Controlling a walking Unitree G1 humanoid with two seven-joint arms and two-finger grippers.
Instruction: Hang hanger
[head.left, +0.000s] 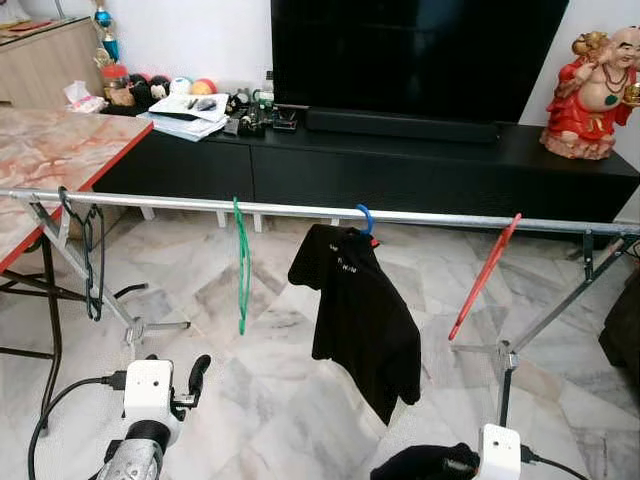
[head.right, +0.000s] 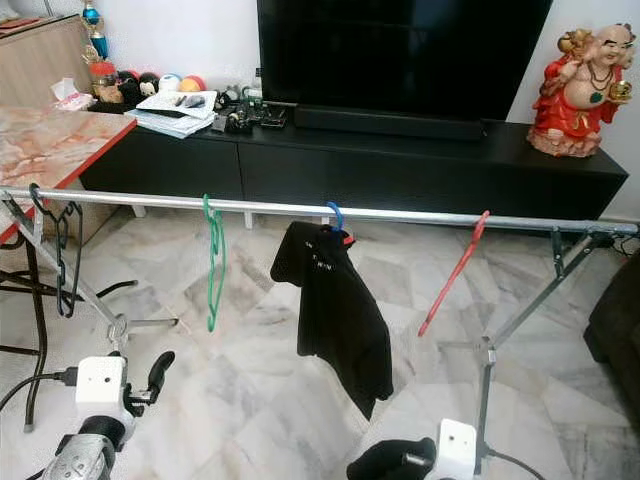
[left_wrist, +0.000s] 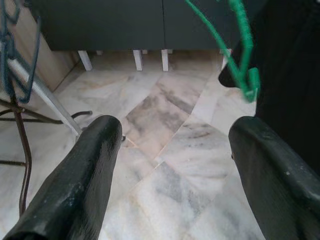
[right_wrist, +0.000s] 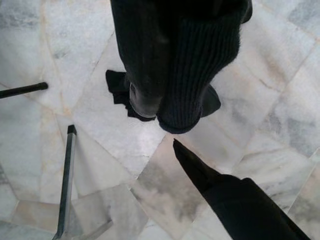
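A silver rail (head.left: 200, 207) runs across the room on folding legs. On it hang a dark hanger (head.left: 92, 262) at the left end, a green hanger (head.left: 243, 268), a blue hanger (head.left: 366, 218) carrying a black shirt (head.left: 362, 320), and a tilted red hanger (head.left: 484, 276). My left gripper (left_wrist: 177, 129) is open and holds nothing. It sits low, below and to the left of the green hanger (left_wrist: 239, 60). My right gripper (head.left: 432, 462) is low, just below the shirt's bottom corner, with black ribbed fabric (right_wrist: 200, 70) around it.
A black TV cabinet (head.left: 400, 165) with a large screen stands behind the rail. A red figurine (head.left: 596, 85) is on its right end. A marble-topped table (head.left: 50, 150) with a red edge is on the left. The rail's legs (head.left: 520, 340) spread over the marble floor.
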